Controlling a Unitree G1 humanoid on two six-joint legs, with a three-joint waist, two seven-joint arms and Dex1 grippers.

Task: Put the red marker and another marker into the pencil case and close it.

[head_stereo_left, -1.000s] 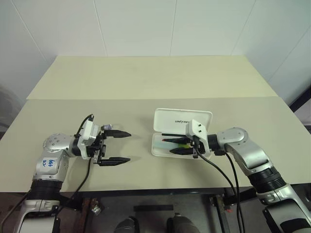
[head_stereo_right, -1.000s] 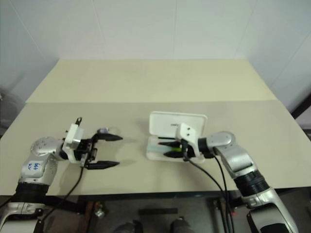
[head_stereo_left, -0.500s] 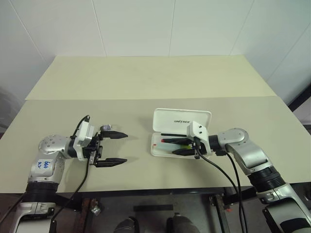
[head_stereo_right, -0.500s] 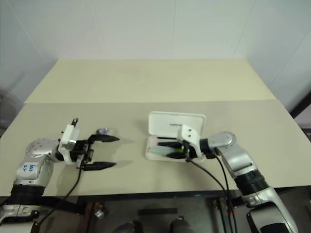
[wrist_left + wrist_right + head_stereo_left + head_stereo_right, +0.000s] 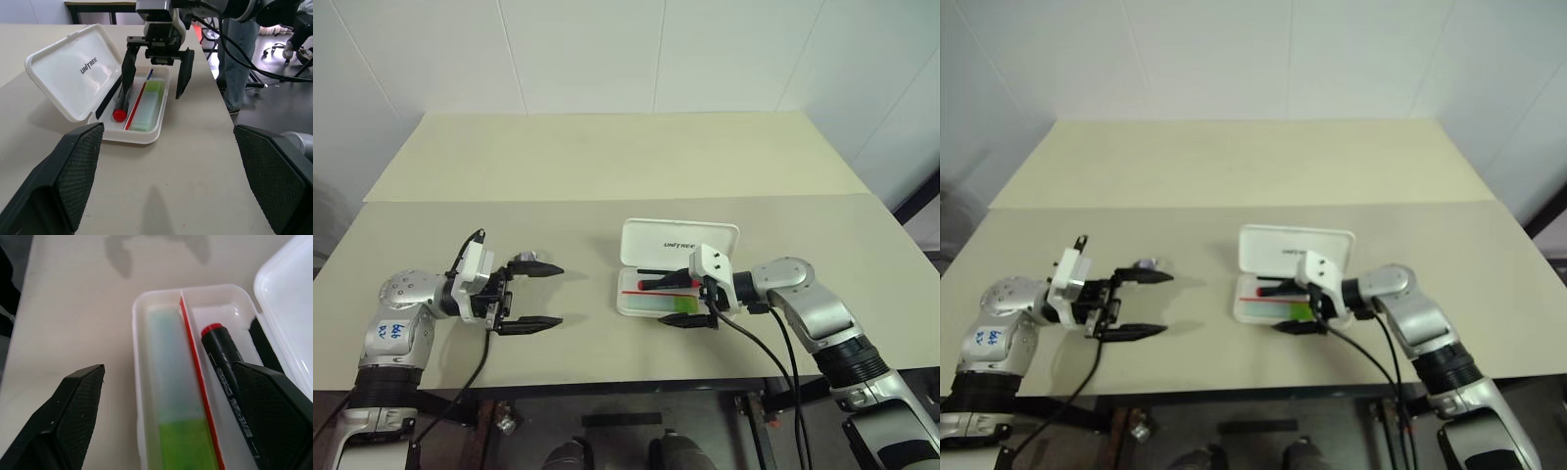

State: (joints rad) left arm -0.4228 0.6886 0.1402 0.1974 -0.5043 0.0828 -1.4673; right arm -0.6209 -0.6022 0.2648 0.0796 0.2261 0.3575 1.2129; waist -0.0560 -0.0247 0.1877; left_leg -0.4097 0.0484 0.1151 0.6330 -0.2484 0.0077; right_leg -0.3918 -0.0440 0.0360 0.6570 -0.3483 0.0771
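red marker (image 5: pixel 120 108) (barrel half-hidden by right pincer (image 5: pixel 155 64))

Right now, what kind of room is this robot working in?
Probably a lab or office workspace. Two plain beige tables stand against a bare white panelled wall, and the left wrist view shows a person's legs and a wheeled office chair base on the floor beyond the table.
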